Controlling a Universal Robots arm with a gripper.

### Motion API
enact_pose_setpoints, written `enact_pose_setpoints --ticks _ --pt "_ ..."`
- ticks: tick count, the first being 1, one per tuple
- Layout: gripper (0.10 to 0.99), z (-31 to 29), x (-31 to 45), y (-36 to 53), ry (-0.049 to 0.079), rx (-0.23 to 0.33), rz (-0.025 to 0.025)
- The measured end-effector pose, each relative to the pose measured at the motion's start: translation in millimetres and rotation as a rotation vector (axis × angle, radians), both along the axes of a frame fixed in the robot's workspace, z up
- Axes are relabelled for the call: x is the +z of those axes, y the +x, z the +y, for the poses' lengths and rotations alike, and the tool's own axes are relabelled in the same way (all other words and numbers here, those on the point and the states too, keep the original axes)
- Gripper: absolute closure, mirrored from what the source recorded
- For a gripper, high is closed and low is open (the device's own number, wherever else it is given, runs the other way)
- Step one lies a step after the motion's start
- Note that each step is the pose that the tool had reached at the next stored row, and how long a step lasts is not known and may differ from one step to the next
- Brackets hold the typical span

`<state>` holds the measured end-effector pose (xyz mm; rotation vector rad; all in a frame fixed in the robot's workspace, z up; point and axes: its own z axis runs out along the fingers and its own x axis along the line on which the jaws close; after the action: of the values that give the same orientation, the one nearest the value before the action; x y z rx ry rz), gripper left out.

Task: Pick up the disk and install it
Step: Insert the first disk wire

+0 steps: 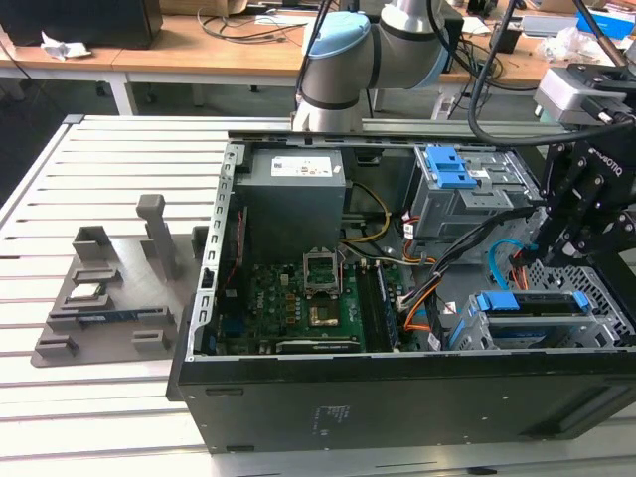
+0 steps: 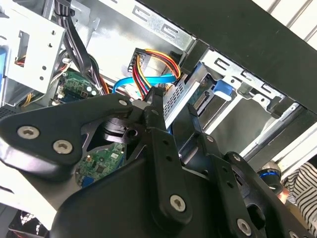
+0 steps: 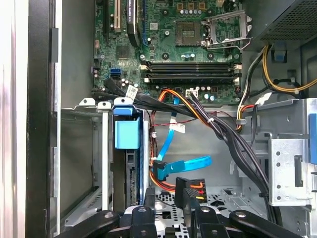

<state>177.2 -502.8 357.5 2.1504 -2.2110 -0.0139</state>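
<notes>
**One disk in its cage, pincer parted just above**

One disk [image 1: 532,302] sits in the drive cage [image 1: 608,310] at the front corner of the computer case [image 1: 397,397]. Its blue side rails show along its upper edge. In the first wrist view it stands edge-on in that cage [image 3: 130,178], beside a flat blue cable [image 3: 185,165].

The gripper [image 1: 547,253] hangs just over the cage. In both wrist views its fingers stand apart with nothing between them [image 3: 167,196] [image 2: 173,111]; the cage floor and cables show through the gap.

Judging by its metal body, the disk is stiff and dense, heavy for its size. It likely has smooth sides that could slip, and it would not take a knock well. The long plastic-railed sides look the safest hold. The circuit-board face and the connector end near the cables are best left alone.
</notes>
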Motion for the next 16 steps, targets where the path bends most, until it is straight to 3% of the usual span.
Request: enact_pose_setpoints --ticks 5,8,10,16 --pt "0.725 1.4 1.7 -0.7 0.000 0.000 -0.0009" --pt "0.725 7.0 2.9 -1.1 0.000 0.000 -0.0010" --pt "0.725 9.7 2.1 -1.4 0.000 0.000 -0.0010" --pt "0.725 10.0 -3.8 -2.8 -0.001 0.000 -0.0011"
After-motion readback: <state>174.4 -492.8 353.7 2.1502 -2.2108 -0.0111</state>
